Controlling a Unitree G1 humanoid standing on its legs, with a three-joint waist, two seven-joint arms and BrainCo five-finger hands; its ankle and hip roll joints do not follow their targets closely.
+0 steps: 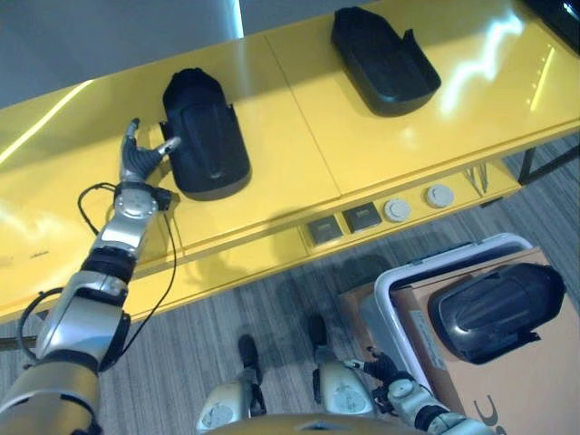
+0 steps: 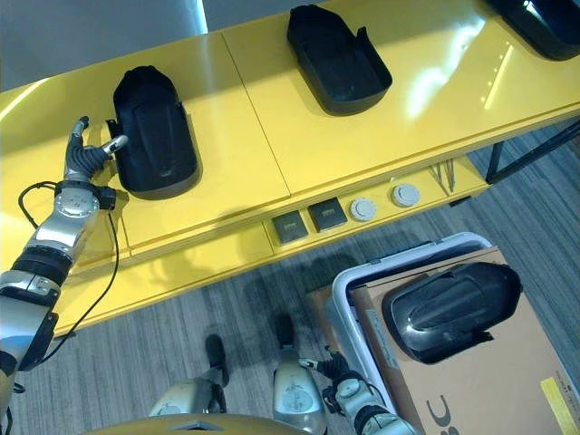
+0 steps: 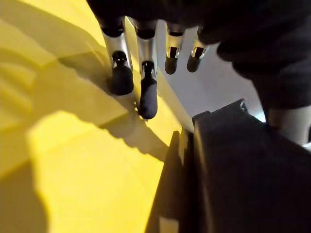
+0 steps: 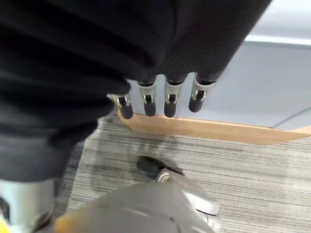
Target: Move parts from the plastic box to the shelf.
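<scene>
Here, left robot hand (image 1: 140, 159) open beside a black part (image 1: 205, 134) on the yellow shelf (image 1: 381, 136), right robot hand (image 4: 160, 99) relaxed, empty.

Grey striped carpet (image 1: 227, 317) across the lower frame; brown cardboard box (image 2: 471, 381) at lower right; grey wall (image 1: 91, 36) at upper left.

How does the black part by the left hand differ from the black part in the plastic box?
The left black part lies on the yellow shelf, rounded side up and matte; the boxed black part rests on cardboard in the plastic box, rounded side up and glossy. The left hand is at the shelf part's edge with fingers open; nothing touches the boxed one. Both are black shells of similar shape.
</scene>
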